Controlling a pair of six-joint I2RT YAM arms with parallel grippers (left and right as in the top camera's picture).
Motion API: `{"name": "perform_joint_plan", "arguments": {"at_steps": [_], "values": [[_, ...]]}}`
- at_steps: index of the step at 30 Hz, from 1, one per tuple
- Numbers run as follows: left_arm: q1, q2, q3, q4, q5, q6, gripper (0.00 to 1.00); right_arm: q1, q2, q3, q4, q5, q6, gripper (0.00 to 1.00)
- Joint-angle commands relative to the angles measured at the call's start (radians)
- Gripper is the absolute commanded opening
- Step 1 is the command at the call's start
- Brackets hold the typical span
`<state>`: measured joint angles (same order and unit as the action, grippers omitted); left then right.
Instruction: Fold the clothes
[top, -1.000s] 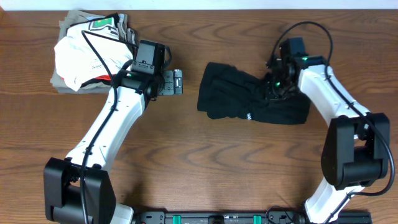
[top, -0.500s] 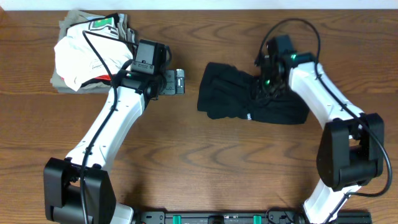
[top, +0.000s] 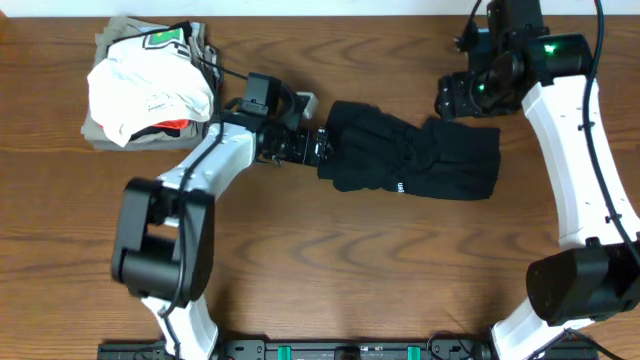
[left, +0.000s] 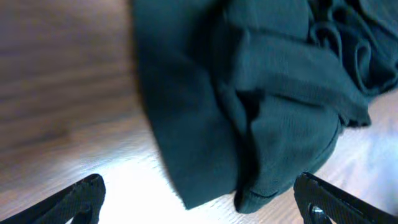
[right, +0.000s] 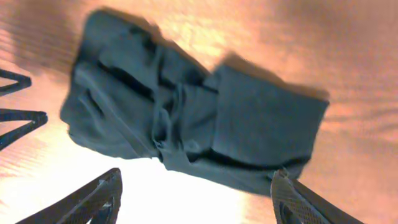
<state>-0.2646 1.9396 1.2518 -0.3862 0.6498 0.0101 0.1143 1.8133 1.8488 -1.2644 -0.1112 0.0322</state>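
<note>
Black shirt (top: 415, 160) lies bunched on table (top: 300, 250); left gripper (top: 320, 143) and right gripper (top: 460, 98) both spread, empty

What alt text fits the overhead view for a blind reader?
A bunched black shirt lies on a wooden table, the left arm's open fingers at its left edge and the right arm poised near its right end. A pile of white and grey-olive garments sits far left.
</note>
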Motion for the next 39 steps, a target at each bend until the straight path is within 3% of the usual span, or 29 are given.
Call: {"name": "perform_joint_plan", "arguments": {"at_steps": [1, 12, 19, 27, 29, 32, 35, 39], "values": [[0.000, 0.022, 0.042, 0.007, 0.153, 0.085, 0.98, -0.029, 0.004, 0.004, -0.012, 0.022, -0.023, 0.75], [-0.005, 0.169, 0.045, 0.134, 0.165, 0.130, 0.98, -0.031, 0.004, 0.004, -0.017, 0.022, -0.023, 0.75], [-0.005, 0.212, 0.045, 0.277, 0.120, 0.060, 0.98, -0.031, 0.004, 0.003, -0.031, 0.022, -0.023, 0.76], [-0.050, 0.260, 0.045, 0.372, 0.199, 0.011, 0.98, -0.031, 0.004, 0.004, -0.031, 0.022, -0.023, 0.76], [-0.053, 0.260, 0.045, 0.371, 0.200, 0.010, 0.83, -0.031, 0.004, 0.004, -0.032, 0.022, -0.023, 0.76], [-0.033, 0.257, 0.045, 0.372, 0.200, -0.024, 0.39, -0.031, 0.004, 0.003, -0.035, 0.022, -0.023, 0.75], [-0.001, 0.254, 0.045, 0.369, 0.208, -0.073, 0.06, -0.031, 0.005, 0.003, -0.038, 0.022, -0.023, 0.75], [0.062, 0.220, 0.045, 0.359, 0.294, -0.100, 0.06, -0.031, 0.005, -0.006, -0.032, 0.022, -0.023, 0.66]]}}
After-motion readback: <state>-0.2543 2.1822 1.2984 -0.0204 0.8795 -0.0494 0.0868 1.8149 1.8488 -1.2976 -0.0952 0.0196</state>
